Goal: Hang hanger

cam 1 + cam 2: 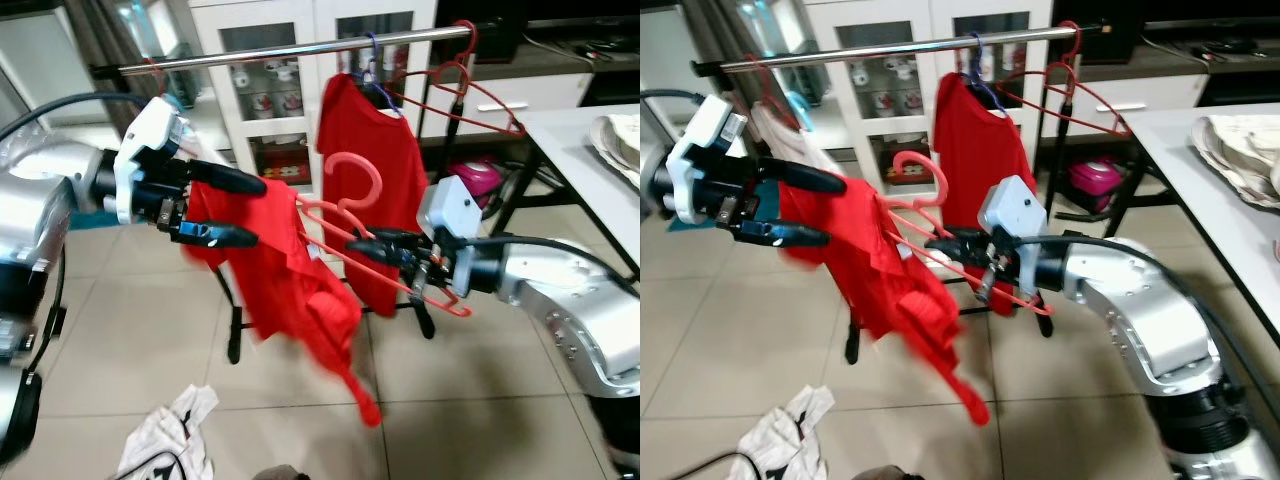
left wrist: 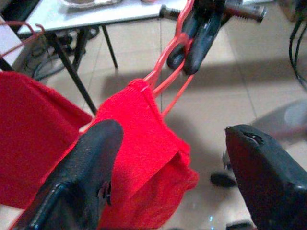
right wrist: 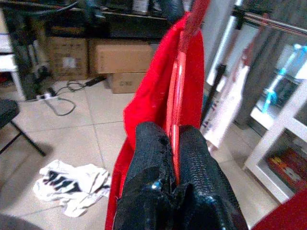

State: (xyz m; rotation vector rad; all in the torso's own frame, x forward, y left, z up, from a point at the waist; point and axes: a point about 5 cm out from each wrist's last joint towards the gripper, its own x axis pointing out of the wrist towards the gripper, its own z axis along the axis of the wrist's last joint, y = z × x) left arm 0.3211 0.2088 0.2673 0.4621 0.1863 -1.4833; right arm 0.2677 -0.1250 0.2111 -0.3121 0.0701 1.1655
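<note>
The hanger (image 1: 350,215) sits between the left claw (image 1: 232,207) and right claw (image 1: 385,247), before the rail (image 1: 300,47).

Legible text, labels, brands, numbers, signs: none. The cardboard boxes (image 3: 122,57) by the wall carry pale label patches, too blurred to read. The white cloth (image 3: 72,184) on the floor bears dark printed marks that do not resolve into letters.
</note>
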